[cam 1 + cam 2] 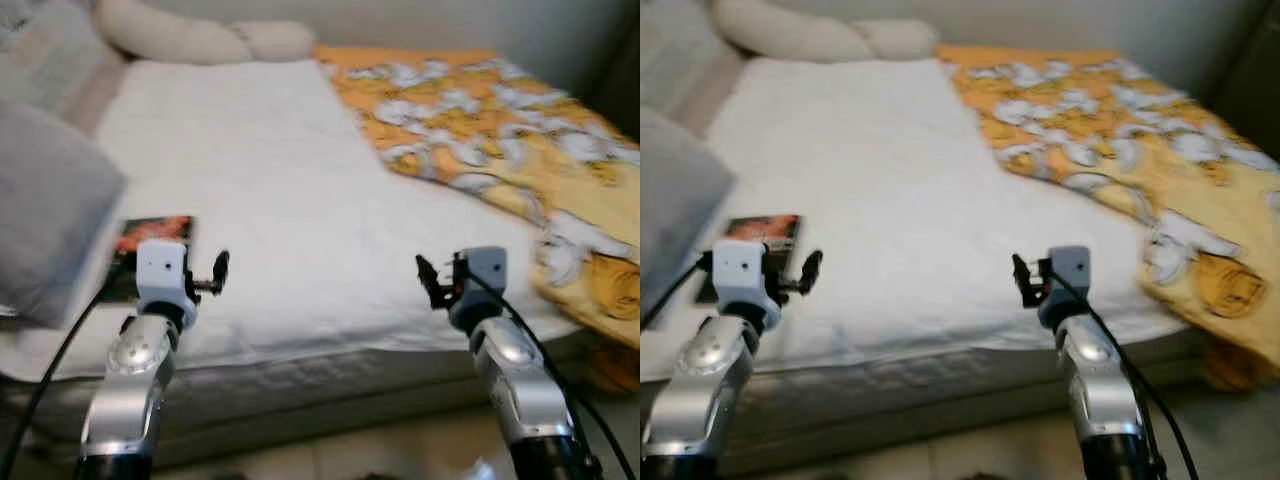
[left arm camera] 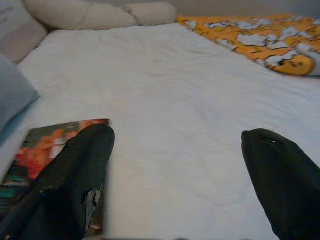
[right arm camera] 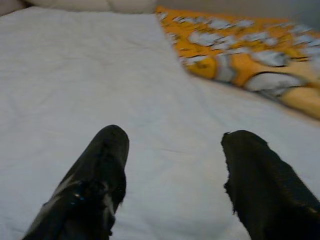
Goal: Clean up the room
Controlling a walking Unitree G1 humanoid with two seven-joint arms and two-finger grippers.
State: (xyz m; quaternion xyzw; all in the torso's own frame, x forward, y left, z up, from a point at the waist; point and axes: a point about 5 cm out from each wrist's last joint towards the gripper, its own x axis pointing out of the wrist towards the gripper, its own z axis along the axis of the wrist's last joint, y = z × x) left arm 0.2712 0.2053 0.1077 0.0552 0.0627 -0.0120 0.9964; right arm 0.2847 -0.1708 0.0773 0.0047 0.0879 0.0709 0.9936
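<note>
A book [image 1: 150, 255] with a dark cover and orange-red artwork is lying flat on the white sheet of the bed [image 1: 290, 190], near the bed's front-left edge. A grey pillow [image 1: 45, 205] is sitting just to its left, apparently overlapping the cover's left edge. In the left wrist view the book [image 2: 50, 155] is showing partly behind one black finger [image 2: 75, 185].

The left gripper [image 1: 222, 268] is hovering over the near edge of the mattress, just right of the book and not touching it; its fingers are spread wide with nothing between them. The right gripper [image 1: 428, 278] is hovering over bare sheet further right along the same edge, well apart from the book, its fingers [image 3: 100, 180] likewise parted and empty.

Across the right side of the bed an orange and yellow blanket [image 1: 500, 130] with white-grey patterning is lying rumpled, its lower corner draping over the right edge of the mattress. At the head of the bed a long cream bolster pillow [image 1: 190, 35] is stretching along the wall. Another pale cushion [image 2: 17, 32] is resting at the upper left beside it. Pale floor [image 1: 380, 455] is showing below the mattress between the two silver arms. The head views are slightly blurred.
</note>
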